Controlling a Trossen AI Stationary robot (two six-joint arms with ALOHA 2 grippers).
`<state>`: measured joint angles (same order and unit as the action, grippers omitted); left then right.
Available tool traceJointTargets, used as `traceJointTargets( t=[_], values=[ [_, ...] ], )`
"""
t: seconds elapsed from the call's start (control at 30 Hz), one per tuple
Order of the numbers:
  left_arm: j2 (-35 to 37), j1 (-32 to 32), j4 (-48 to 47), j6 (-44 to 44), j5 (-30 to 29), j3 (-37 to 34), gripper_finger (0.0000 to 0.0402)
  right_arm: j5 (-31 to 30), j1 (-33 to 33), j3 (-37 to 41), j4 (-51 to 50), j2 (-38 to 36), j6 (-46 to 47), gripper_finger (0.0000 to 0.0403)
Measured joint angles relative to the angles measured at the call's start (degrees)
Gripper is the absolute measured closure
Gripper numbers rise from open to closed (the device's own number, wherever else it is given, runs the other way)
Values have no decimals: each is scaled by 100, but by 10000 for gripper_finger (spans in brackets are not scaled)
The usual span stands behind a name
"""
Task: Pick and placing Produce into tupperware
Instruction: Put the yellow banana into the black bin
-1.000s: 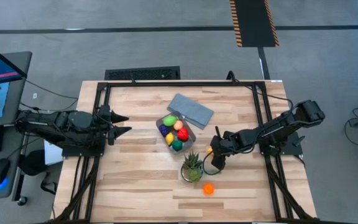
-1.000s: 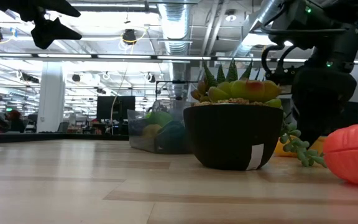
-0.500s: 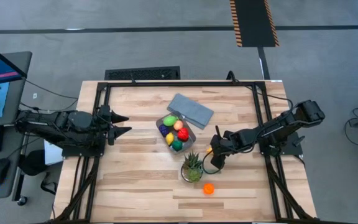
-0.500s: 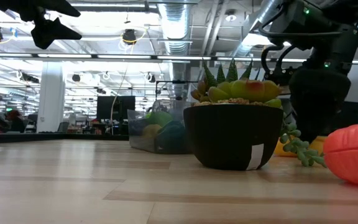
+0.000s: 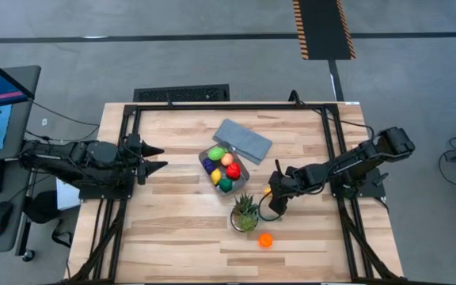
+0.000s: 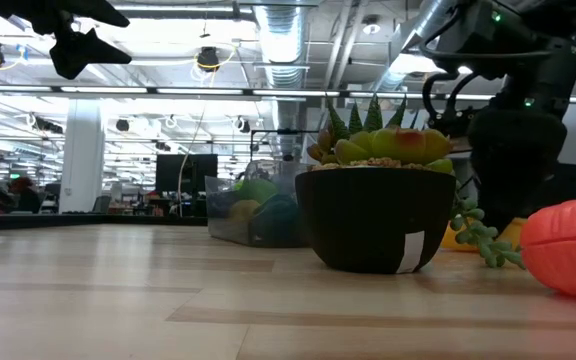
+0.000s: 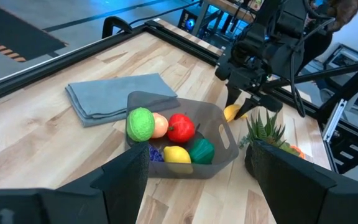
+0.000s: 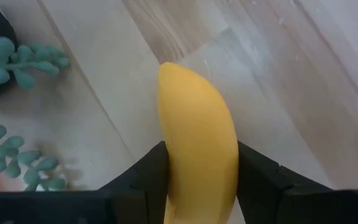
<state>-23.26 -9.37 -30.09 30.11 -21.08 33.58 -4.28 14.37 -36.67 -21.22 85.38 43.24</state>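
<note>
The clear tupperware [image 5: 224, 168] stands mid-table and holds several pieces of produce, green, red, yellow and purple [image 7: 166, 134]. A yellow banana [image 8: 197, 149] lies on the wood to the tub's right, next to the potted plant [image 5: 245, 214]. My right gripper [image 5: 270, 192] is down on the banana, shut on it. An orange piece of produce [image 5: 265, 240] lies near the table's front edge. My left gripper [image 5: 155, 158] hangs open above the table's left side and holds nothing. My right gripper pinches the banana's two long sides [image 8: 173, 177] between its two fingers [image 8: 143, 183], which lie across it. The fingers come steeply from above, slanting in from the table's right. The banana's free end [image 8: 179, 78] points away from the fingers and lies on the wood.
A flat grey-blue folded cloth [image 5: 242, 140] lies just beyond the tub. The plant's black pot [image 6: 376, 215] stands close to my right gripper, its trailing stems [image 8: 23, 59] next to the banana. Black frame rails [image 5: 332, 138] run along the table's edges.
</note>
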Motion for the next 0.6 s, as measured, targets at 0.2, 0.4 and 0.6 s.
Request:
traceJointTargets(
  t=[0.2,0.4,0.6],
  values=[
    [0,0,0,0,0,0,132,13,33,2,-103,-23,139,217],
    [2,1,-2,-4,-2,0,132,-9,137,2,-104,-29,243,217],
    [2,0,-2,-4,-2,0,132,-8,177,0,-96,-34,336,228]
  ],
)
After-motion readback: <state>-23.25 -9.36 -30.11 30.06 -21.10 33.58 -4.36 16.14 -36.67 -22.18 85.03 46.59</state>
